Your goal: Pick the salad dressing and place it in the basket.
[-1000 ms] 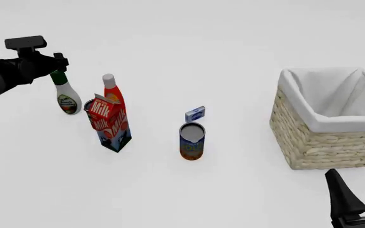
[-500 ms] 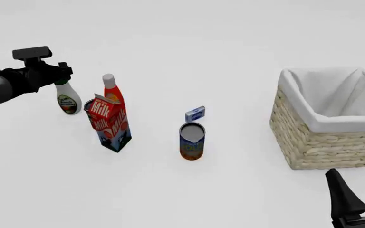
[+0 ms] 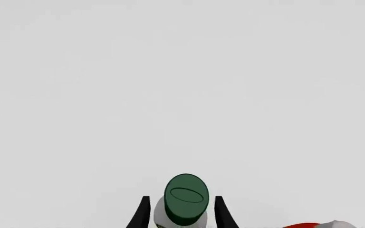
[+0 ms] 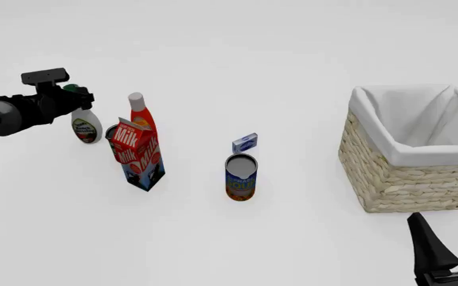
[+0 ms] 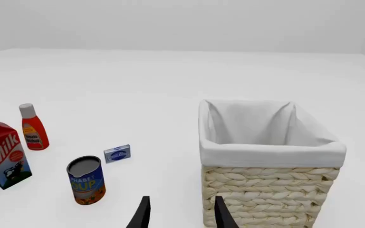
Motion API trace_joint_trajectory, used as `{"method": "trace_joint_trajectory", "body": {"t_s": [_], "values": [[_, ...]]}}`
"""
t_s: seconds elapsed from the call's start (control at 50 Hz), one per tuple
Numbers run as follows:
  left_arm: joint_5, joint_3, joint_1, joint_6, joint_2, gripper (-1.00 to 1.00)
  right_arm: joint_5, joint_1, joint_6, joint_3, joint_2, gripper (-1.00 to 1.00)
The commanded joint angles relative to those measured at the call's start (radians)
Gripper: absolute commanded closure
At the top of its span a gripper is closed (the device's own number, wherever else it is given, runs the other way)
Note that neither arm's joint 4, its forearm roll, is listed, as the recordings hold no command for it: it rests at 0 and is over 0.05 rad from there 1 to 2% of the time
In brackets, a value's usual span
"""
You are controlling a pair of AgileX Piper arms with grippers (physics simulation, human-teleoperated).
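The salad dressing [image 4: 86, 127], a small white bottle with a dark green cap and an oval label, stands at the table's far left. My left gripper [image 4: 76, 99] is open and level with its neck. In the left wrist view the green cap [image 3: 186, 199] sits between the two fingers, with a thin gap on each side. The wicker basket [image 4: 407, 156] with its white liner stands at the right; the right wrist view also shows the basket [image 5: 272, 154]. Near the front right corner my right gripper [image 4: 452, 241] hangs open, holding nothing, short of the basket.
A red bottle with a white cap [image 4: 140, 112] and a milk carton [image 4: 138, 155] stand just right of the dressing. A can [image 4: 241, 177] and a small blue box [image 4: 245, 143] sit mid-table. The basket's inside shows only its liner.
My left gripper has come down and slightly right, from above the green cap to around the bottle's neck. The bottle stays on the table. The right arm has not moved.
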Motion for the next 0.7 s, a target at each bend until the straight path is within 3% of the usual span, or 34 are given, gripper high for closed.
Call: {"method": "trace_joint_trajectory", "body": {"t_s": [0.02, 0.34, 0.7], "values": [[-0.053, 0.042, -0.005, 0.012, -0.024, 1.00, 0.000, 0.000, -0.001, 0.001, 0.000, -1.00], [-0.111, 0.085, 0.011, 0.040, -0.086, 1.00, 0.001, 0.004, -0.002, 0.000, 0.000, -1.00], [-0.153, 0.137, 0.011, 0.130, -0.237, 1.00, -0.011, 0.004, 0.004, 0.012, -0.001, -1.00]]}}
